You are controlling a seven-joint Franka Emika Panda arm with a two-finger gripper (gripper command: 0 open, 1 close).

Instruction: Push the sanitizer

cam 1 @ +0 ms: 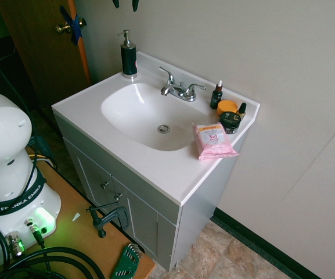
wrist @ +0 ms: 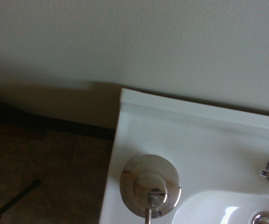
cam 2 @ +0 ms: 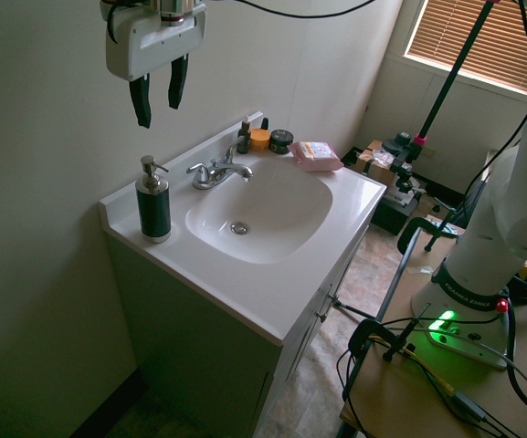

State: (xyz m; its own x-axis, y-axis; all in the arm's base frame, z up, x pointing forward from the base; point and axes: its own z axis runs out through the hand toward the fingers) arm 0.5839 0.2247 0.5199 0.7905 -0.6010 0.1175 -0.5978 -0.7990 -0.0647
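Here a white bathroom vanity top [cam 1: 155, 168] with an oval moulded sink basin [cam 1: 138, 116] fills most of both exterior views, set against a pale wall [cam 1: 260, 52]; below it stand grey cabinet doors [cam 1: 132, 206]. High above the back corner of the counter hangs the white two-finger gripper [cam 2: 159, 89], its dark fingers [cam 2: 140, 100] parted and holding nothing, well clear of everything below. Under it, on that back corner beside the basin, the sanitizer [cam 2: 153, 201], a tall slim black cylindrical pump bottle with a silver head, stands upright; the wrist view looks straight down on its round silver pump top [wrist: 150, 186]. Behind the basin sits a chrome two-handle faucet [cam 1: 179, 90]; on the opposite front corner lies a pink flat packet of wipes [cam 1: 212, 140], slightly over the counter edge; behind it cluster a small orange-lidded jar [cam 1: 227, 107], a dark round jar [cam 1: 230, 121] and a small dark dropper bottle with a white tip [cam 1: 216, 96].
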